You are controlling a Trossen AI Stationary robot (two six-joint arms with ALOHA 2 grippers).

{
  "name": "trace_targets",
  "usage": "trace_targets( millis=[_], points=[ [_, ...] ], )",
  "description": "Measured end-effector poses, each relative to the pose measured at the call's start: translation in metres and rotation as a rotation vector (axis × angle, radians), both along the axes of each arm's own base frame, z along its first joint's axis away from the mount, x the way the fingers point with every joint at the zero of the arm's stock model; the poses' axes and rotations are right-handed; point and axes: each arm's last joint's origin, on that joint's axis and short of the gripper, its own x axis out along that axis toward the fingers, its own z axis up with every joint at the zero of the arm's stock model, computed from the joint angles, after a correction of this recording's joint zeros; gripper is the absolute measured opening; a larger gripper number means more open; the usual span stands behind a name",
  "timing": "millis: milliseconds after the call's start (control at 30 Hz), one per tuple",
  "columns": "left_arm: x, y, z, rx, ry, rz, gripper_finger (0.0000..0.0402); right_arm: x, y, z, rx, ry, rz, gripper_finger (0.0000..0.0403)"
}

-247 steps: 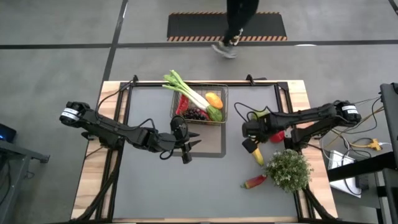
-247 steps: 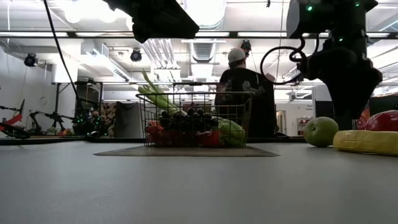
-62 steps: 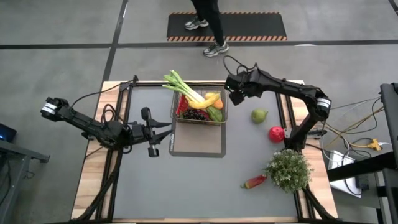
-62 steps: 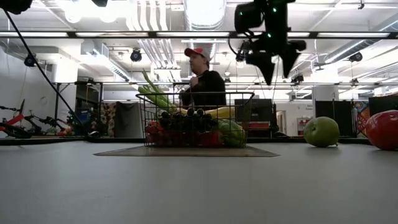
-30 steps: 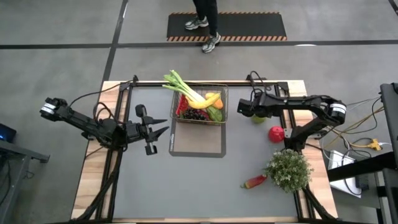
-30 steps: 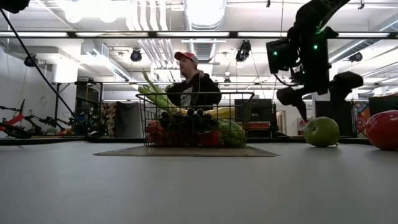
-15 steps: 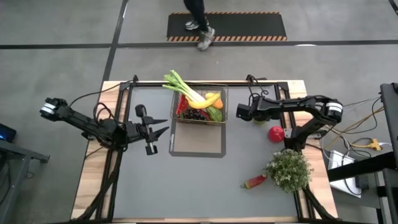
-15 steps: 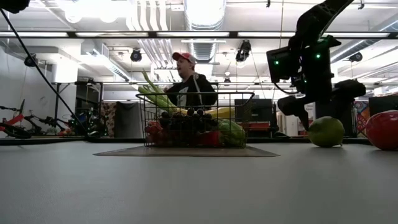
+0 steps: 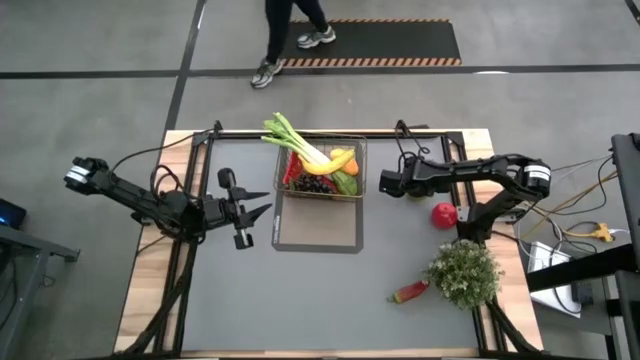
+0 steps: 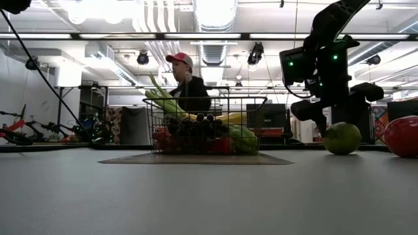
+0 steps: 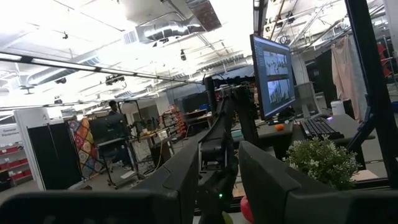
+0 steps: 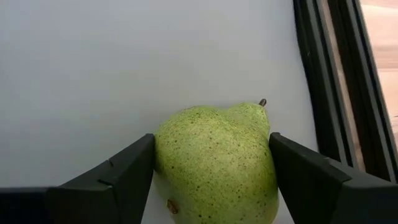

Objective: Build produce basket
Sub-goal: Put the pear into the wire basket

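The wire basket (image 9: 322, 172) stands on a dark mat at the table's far middle. It holds the leek (image 9: 296, 142), the banana (image 9: 338, 160), dark grapes and red peppers. The green pear (image 12: 214, 163) lies on its side on the table, right of the basket. My right gripper (image 12: 212, 139) is down over the pear, shut on it. My left gripper (image 9: 268, 203) hovers open left of the mat, with nothing between its fingers. My right gripper has the pear's wide body (image 12: 163, 155) pinched between its two fingers, one on each opposite side. The fingers slant down from above and from the pear's left. The pear lies on the table (image 10: 343, 139), its stem (image 12: 262, 102) pointing away from the gripper.
A red apple (image 9: 444, 213) lies just right of the pear. A bushy leafy plant (image 9: 463, 272) stands near the right front, with a red and green piece (image 9: 410, 292) beside it. A person (image 9: 285, 40) walks beyond the far edge.
My right gripper has sunk down around the pear, which has tipped and shifted a little on the table. The person behind the table has walked toward the left.
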Motion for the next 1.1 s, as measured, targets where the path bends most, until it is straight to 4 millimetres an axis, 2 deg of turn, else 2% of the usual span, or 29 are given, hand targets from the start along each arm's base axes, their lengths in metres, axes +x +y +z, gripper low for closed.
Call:
trace_targets(
  millis=[200, 400, 567, 767, 933, 1100],
  points=[
    [0.0, 0.0, -0.001, 0.003, 0.008, 0.0, 0.0098, 0.001, 0.005, 0.01, 0.013, 0.005, 0.04, 0.0286],
    [0.0, 0.0, -0.001, 0.003, 0.009, 0.0, 0.0098, 0.006, 0.016, 0.049, -0.128, -0.033, 0.173, 0.0287],
    [0.001, -0.001, -0.002, 0.004, 0.014, -0.001, 0.0098, 0.007, 0.038, 0.089, -0.26, -0.094, 0.381, 0.0287],
    [0.002, -0.001, -0.002, 0.003, 0.017, -0.002, 0.0098, 0.003, 0.081, 0.128, -0.422, -0.239, 0.728, 0.0288],
    [0.004, -0.002, -0.004, 0.006, 0.024, -0.003, 0.0098, 0.005, 0.121, 0.132, -0.567, -0.388, 1.087, 0.0288],
    [0.006, -0.003, -0.003, -0.047, -0.013, -0.024, 0.0098, 0.008, 0.162, 0.107, -0.803, -0.441, 1.514, 0.0285]
  ],
)
